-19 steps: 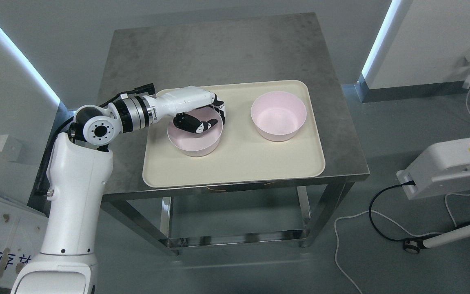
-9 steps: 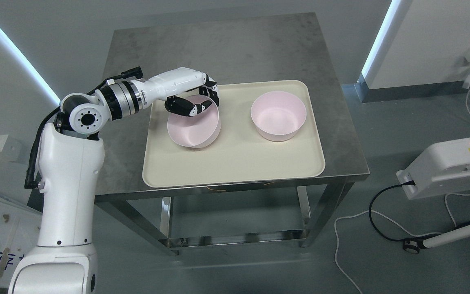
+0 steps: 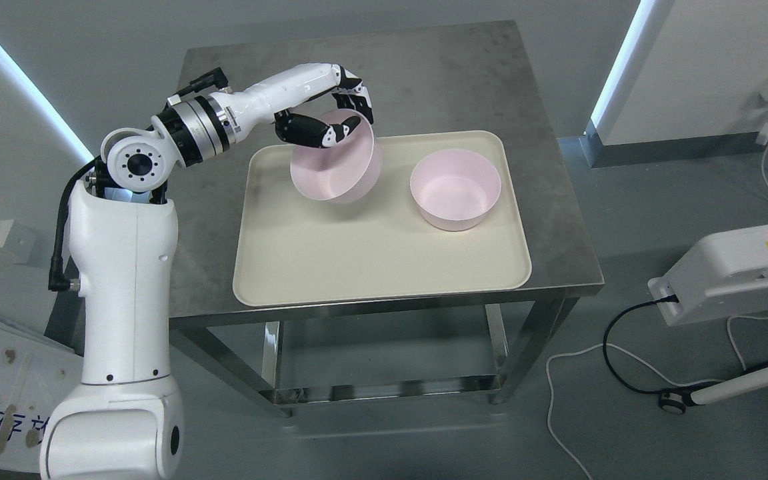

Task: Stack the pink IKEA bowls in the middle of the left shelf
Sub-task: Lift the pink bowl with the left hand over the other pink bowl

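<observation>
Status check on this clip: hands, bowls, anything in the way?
Left hand shut on lifted pink bowl, tilted above tray. Right hand not in view. Second pink bowl upright on tray, path to it unobstructed.

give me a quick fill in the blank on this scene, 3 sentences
1. The left hand grips a pink bowl by its ____.
2. The held bowl is ____, not level.
3. The other pink bowl sits on the cream ____.

Missing words: rim; tilted; tray
</observation>
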Tool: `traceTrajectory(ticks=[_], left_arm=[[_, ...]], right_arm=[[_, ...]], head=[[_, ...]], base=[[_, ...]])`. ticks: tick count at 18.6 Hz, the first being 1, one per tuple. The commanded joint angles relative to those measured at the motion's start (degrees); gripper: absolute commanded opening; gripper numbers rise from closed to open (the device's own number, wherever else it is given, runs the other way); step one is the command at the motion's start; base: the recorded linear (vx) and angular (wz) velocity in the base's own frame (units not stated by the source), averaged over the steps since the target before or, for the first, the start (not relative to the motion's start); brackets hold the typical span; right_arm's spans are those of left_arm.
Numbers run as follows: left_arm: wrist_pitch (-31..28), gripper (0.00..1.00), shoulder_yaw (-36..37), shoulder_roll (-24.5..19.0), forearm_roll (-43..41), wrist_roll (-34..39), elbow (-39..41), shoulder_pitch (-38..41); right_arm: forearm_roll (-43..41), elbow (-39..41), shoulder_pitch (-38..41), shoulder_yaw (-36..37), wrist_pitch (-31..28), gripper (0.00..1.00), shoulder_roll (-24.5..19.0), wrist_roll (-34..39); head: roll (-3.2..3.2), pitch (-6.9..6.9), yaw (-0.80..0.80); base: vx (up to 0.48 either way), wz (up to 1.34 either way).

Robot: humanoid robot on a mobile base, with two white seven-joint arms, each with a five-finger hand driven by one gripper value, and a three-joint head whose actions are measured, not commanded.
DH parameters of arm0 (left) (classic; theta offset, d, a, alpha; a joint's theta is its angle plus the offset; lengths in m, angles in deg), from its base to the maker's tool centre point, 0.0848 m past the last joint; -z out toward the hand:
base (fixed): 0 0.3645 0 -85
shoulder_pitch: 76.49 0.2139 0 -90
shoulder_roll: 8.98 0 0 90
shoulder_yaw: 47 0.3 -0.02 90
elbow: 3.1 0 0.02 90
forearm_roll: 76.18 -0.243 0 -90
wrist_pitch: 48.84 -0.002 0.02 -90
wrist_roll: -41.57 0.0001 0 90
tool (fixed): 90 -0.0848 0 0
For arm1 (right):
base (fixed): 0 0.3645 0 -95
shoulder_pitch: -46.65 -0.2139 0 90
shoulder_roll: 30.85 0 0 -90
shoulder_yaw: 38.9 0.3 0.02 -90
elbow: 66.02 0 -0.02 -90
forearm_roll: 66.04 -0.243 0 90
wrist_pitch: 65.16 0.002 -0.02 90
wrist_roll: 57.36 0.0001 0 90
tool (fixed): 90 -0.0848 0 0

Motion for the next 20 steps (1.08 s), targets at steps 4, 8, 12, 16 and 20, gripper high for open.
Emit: traceTrajectory(ticks=[4, 8, 12, 16, 20], left_arm=[[-0.1, 0.01, 22.2, 5.0, 0.3, 3.4, 2.1, -4.4], [0.0, 0.01, 32.8, 5.0, -3.8, 6.6, 1.0, -4.9], [-0.2, 0.01, 34.7, 5.0, -4.4, 9.4, -2.3, -8.8], [-0.1, 0.01, 33.7, 5.0, -6.4, 9.6, -6.0, -11.0], [0.0, 0.02, 32.6, 5.0, -7.5, 9.7, -8.1, -11.2]], right_arm=[[-0.1, 1.0, 0.0, 0.3, 0.0, 1.00, 1.0, 0.0], [-0.1, 1.0, 0.0, 0.3, 0.0, 1.00, 1.0, 0.0], [-0.1, 1.0, 0.0, 0.3, 0.0, 1.00, 1.0, 0.0], [-0.1, 1.0, 0.0, 0.3, 0.0, 1.00, 1.0, 0.0], [-0.1, 1.0, 0.0, 0.3, 0.0, 1.00, 1.0, 0.0]], head=[[0.00, 0.00, 0.00], [0.00, 0.00, 0.00], [0.00, 0.00, 0.00], [0.00, 0.00, 0.00], [0.00, 0.00, 0.00]], base=[[0.000, 0.00], [0.000, 0.00], [0.000, 0.00], [0.000, 0.00], [0.000, 0.00]])
